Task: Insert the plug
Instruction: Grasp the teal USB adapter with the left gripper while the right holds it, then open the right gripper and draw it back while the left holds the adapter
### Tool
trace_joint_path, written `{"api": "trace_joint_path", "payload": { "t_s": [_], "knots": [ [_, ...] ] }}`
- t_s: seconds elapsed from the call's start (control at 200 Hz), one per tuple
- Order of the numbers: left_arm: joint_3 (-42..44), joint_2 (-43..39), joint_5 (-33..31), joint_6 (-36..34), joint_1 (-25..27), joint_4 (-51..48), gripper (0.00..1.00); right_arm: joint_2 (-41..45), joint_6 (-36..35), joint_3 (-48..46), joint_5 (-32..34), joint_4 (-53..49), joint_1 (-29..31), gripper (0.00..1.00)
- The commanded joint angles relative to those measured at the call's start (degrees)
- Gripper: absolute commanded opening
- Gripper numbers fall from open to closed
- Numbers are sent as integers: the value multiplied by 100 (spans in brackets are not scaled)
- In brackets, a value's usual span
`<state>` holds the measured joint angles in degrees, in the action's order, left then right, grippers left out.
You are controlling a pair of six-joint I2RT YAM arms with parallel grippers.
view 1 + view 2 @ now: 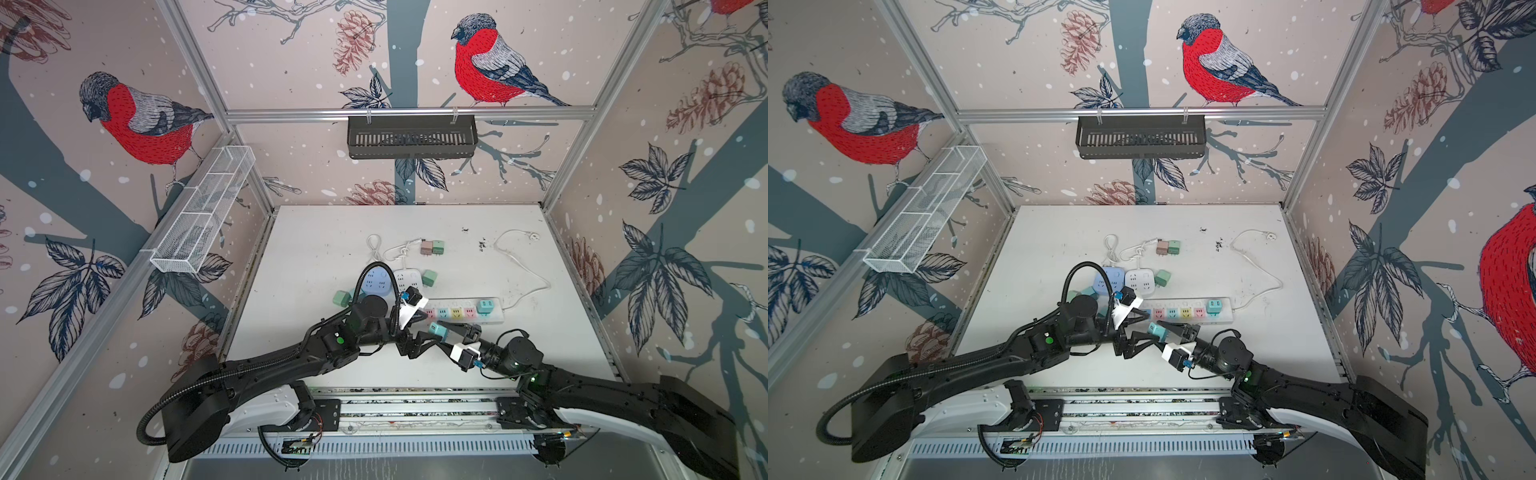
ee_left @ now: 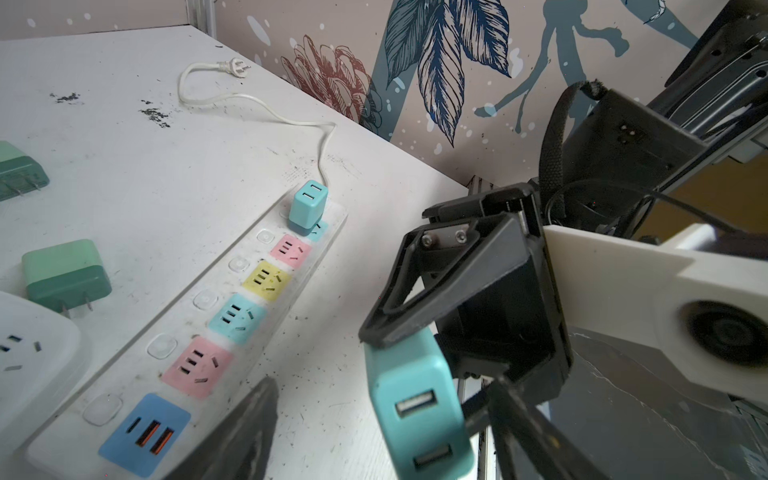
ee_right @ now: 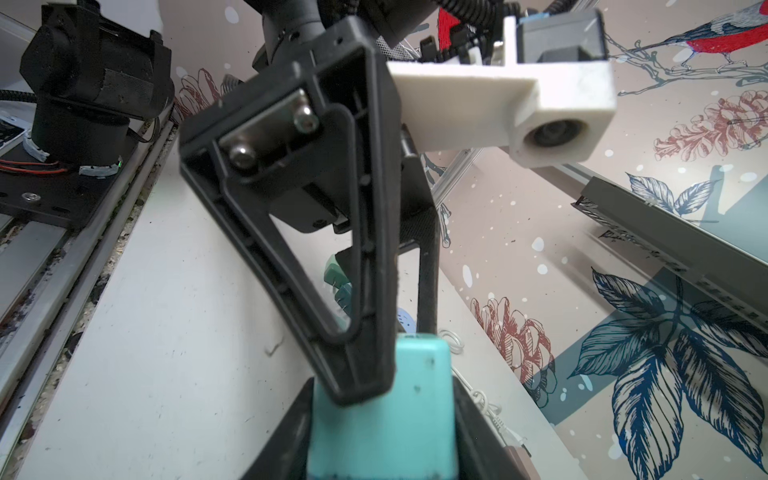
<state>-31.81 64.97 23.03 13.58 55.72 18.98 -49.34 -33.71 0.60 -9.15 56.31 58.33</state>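
Teal charger plug (image 1: 438, 331), at 7 o'clock of the power strip (image 1: 467, 312), sits clamped in right gripper (image 3: 382, 395) jaws. Left gripper (image 2: 380, 384) jaws straddle it wide. Likely light, rigid, slick: take flat sides.

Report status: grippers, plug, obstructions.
Right gripper shut on teal plug. Left gripper open, fingers straddling it. Power strip: second teal plug seated at cord end, other sockets free.

No text, brand, number or sign can be read in any view. The power strip (image 2: 129, 376) shows only coloured socket faces and unmarked buttons. The teal plug (image 2: 415, 399) shows two USB ports, and any print on its body is too faint to make out.
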Motion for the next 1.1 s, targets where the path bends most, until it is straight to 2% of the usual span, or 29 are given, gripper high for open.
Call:
{"api": "trace_joint_path", "payload": {
  "t_s": [0.0, 0.235, 0.59, 0.725, 0.81, 0.82, 0.825, 0.831, 0.841, 0.851, 1.096],
  "knots": [
    [-110, 136, 189, -90, 35, 280, 74, -31, -122, 63, 210, 326, 81, 7],
    [-309, 432, 288, -110, 92, 197, 56, -80, -201, 59, 429, 367, 171, 7],
    [-412, 539, 268, -160, 172, 205, 16, -109, -215, 25, 588, 406, 213, 14],
    [-443, 565, 287, -188, 202, 228, 0, -113, -201, -15, 647, 479, 219, 32],
    [-423, 534, 179, -196, 211, 244, 0, -98, -188, -88, 720, 621, 229, 50],
    [-418, 523, 155, -195, 211, 257, 0, -97, -184, -98, 732, 643, 227, 56],
    [-420, 520, 143, -197, 211, 256, 0, -95, -182, -101, 740, 652, 225, 63],
    [-417, 514, 133, -198, 211, 255, 0, -94, -180, -107, 744, 666, 228, 77],
    [-405, 498, 108, -198, 211, 268, 0, -91, -180, -116, 756, 680, 231, 94],
    [-398, 492, 84, -198, 211, 274, 0, -86, -179, -125, 778, 686, 227, 99],
    [-164, -47, -617, -255, 207, 221, 0, 130, -50, -177, 1492, 556, 198, 100]
  ]
}}
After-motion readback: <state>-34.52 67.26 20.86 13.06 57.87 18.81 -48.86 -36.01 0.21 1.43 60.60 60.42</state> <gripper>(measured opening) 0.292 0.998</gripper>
